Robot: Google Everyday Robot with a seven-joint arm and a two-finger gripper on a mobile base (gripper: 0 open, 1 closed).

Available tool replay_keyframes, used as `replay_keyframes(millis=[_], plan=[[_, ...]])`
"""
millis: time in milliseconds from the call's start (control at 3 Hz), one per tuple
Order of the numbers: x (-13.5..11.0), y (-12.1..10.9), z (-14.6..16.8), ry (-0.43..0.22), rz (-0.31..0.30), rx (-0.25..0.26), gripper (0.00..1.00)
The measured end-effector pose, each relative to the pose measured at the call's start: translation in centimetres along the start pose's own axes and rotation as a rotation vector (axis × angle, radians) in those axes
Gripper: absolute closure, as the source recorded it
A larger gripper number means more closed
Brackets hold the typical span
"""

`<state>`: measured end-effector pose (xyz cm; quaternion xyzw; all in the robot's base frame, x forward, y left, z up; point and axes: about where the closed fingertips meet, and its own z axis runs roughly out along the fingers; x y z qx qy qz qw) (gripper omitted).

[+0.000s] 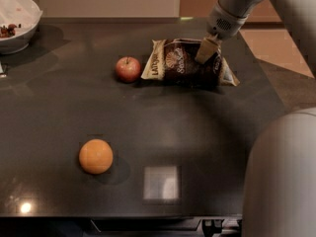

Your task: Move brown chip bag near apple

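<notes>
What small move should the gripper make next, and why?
Probably lift the gripper, now at the right end of the bag, away: the bag already lies just beside the apple, a narrow gap between them, so the task looks done.

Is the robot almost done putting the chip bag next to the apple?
Nearly done, it seems. Done: the brown chip bag lies right beside the apple; I cannot tell whether they touch. In hand: the gripper is at the bag's top edge, toward its right side. Left: probably just moving the gripper away from the bag.
</notes>
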<state>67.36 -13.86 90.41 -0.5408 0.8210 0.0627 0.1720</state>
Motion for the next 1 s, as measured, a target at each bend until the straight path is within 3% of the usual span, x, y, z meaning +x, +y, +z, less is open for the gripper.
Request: replay_keyframes(millis=[333,667,1000], plan=[[-0.2,-0.16,0.31,-0.004,-0.001,0.003,0.12],[-0.37,-0.3,0.63,-0.008,-0.002,0.005,0.0],[-0.37,-0.31,0.64,-0.008,-0.002,0.005,0.0]])
